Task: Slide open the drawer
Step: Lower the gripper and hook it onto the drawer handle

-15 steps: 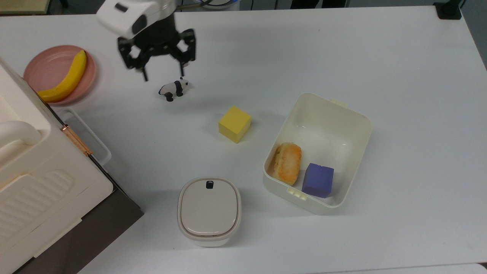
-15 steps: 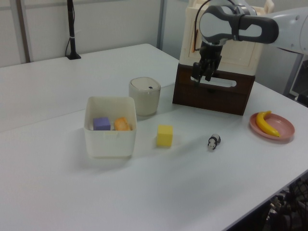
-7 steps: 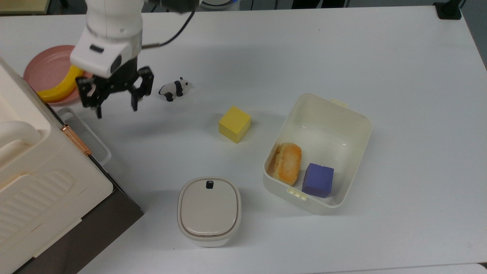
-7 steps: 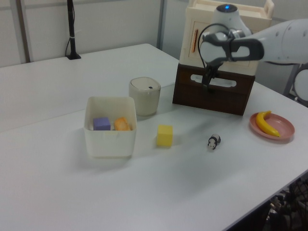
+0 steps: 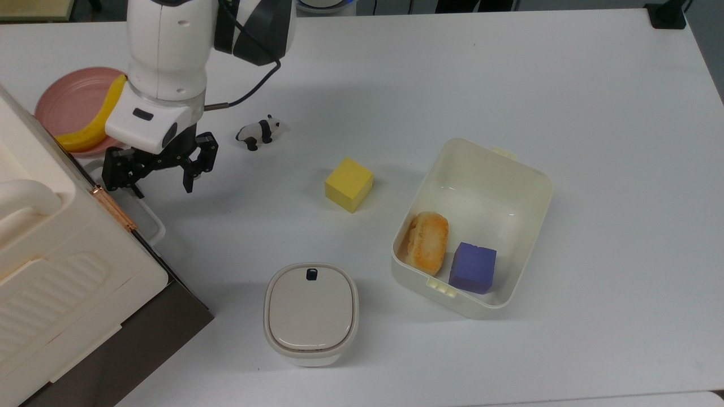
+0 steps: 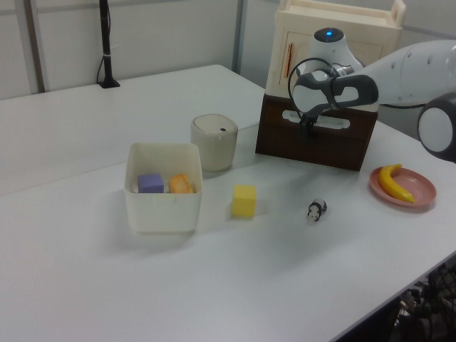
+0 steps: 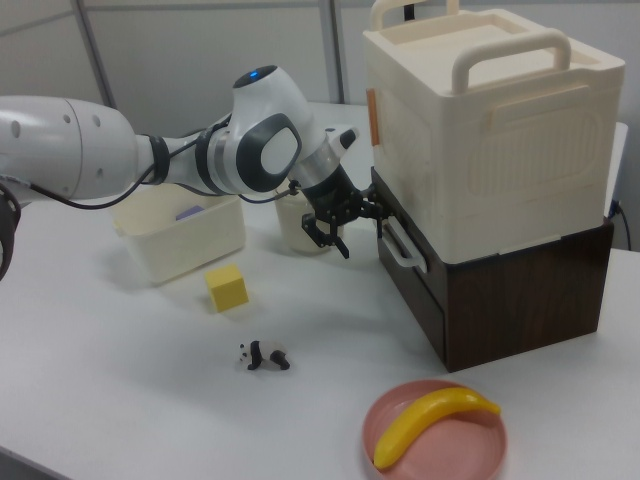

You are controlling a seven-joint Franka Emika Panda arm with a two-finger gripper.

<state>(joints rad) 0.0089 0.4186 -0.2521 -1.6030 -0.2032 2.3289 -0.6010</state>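
Gripper (image 5: 161, 178) released, fingers spread just off the drawer (image 7: 505, 300) front under the cream box (image 7: 490, 130); to do it well, straddle the white handle (image 7: 398, 243), clench, pull straight out.

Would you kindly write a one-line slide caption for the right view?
Open tool nearing the white handle of the closed drawer, banana in front.

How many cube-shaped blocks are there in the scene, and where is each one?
2. The yellow block sits on the table, between the panda figure and the open tub. The purple block lies inside that tub, beside the bread piece.
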